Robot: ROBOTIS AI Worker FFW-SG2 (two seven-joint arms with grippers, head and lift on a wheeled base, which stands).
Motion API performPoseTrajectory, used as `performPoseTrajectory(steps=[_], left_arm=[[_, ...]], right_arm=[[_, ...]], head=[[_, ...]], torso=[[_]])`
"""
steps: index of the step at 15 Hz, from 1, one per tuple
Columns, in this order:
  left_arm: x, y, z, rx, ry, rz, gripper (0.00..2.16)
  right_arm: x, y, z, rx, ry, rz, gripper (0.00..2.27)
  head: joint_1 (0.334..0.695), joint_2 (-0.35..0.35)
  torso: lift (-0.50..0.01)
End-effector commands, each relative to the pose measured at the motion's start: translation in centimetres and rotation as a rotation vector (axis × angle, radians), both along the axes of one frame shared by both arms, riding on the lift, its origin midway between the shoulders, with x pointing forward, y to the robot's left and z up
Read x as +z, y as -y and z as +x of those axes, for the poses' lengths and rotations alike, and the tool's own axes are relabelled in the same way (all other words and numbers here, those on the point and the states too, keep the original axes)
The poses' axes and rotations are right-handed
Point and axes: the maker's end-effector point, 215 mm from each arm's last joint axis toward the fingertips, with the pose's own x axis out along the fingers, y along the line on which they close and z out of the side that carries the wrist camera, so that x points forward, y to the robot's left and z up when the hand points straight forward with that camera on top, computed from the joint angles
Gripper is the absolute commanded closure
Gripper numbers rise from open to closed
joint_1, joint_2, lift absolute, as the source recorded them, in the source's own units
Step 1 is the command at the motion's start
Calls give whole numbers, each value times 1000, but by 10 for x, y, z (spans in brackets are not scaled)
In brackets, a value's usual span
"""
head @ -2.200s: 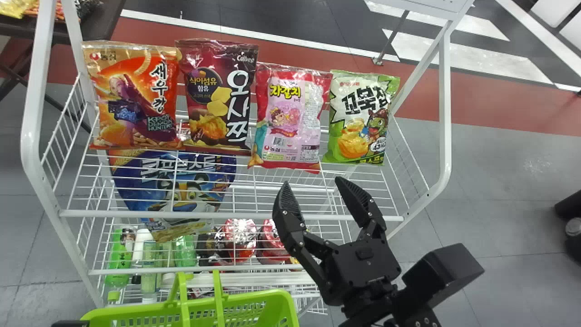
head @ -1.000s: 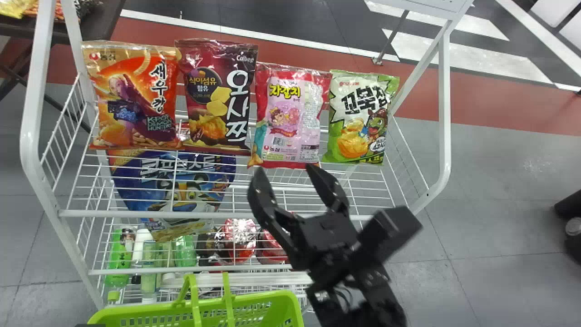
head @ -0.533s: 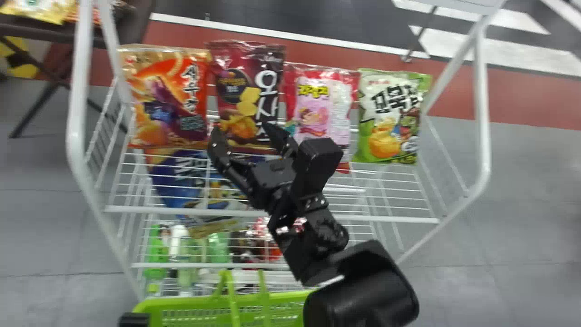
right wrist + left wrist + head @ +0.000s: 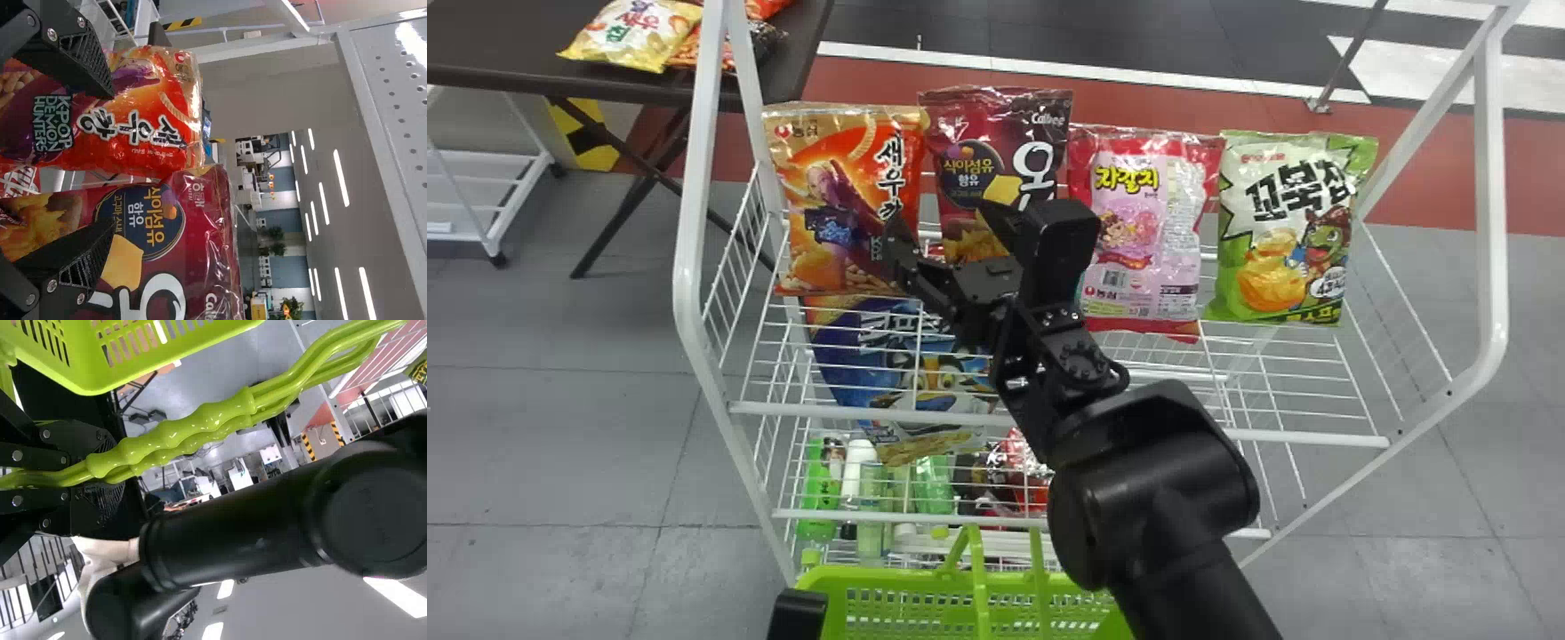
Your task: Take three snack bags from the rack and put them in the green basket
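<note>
A: Quick, biggest first?
B: White wire rack [image 4: 1316, 437], four upright bags on its upper tier. Then the basket, bright green slotted plastic [image 4: 898, 578], low in front.
A: Who's got the basket?
B: Left pincer [image 4: 110, 477], closed round its ribbed green handles [image 4: 193, 430].
A: Bags, robot's left to right?
B: Shiny orange snack bag [image 4: 845, 200], dark maroon snack bag [image 4: 987, 160], pink-and-red snack bag [image 4: 1143, 231], green-and-white snack bag [image 4: 1285, 231].
A: Step?
B: Lining up a pick, I'd say. Not grasped. Which pick of the three, can't tell.
A: Right pincer [image 4: 109, 160]?
B: Wide open, nothing held. One black ridged finger [image 4: 83, 63] is over the orange bag, the other [image 4: 83, 267] over the maroon. Contact: can't tell.
A: Next move?
B: Target's unclear; orange is my guess. Shift toward the robot's left, get a finger beside each edge, then squeeze gently. Closing from here could pinch the maroon one too. Then lift clear and over to the basket.
</note>
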Motion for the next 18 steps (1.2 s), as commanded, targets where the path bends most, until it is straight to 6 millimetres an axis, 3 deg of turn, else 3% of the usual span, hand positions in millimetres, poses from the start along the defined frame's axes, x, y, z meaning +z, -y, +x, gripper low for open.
performPoseTrajectory(steps=[1,9,10,11,12,13,18], left_arm=[[1,-1,1,-1,8,-4,1784],[2,-1,2,-3,17,-10,1784],[2,0,2,-4,17,-10,1784],[2,-1,2,-4,17,-11,1784],[2,0,3,-6,16,-16,1784],[2,0,2,-9,13,-15,1784],[1,0,5,-11,20,-13,1781]], right_arm=[[-8,-16,6,31,-17,-27,164],[-38,-56,17,177,-69,-100,215],[-37,-62,15,212,-69,-93,451],[-36,-67,12,235,-67,-90,880],[-35,-69,10,244,-63,-96,1531],[-34,-71,8,250,-59,-102,1882],[-29,-82,-13,299,-54,-132,2024]], head=[[695,-111],[695,-37],[695,-28],[695,-13],[695,-7],[695,-1],[695,20]], torso=[[-7],[-7],[-7],[-7],[-7],[-7],[-7]])
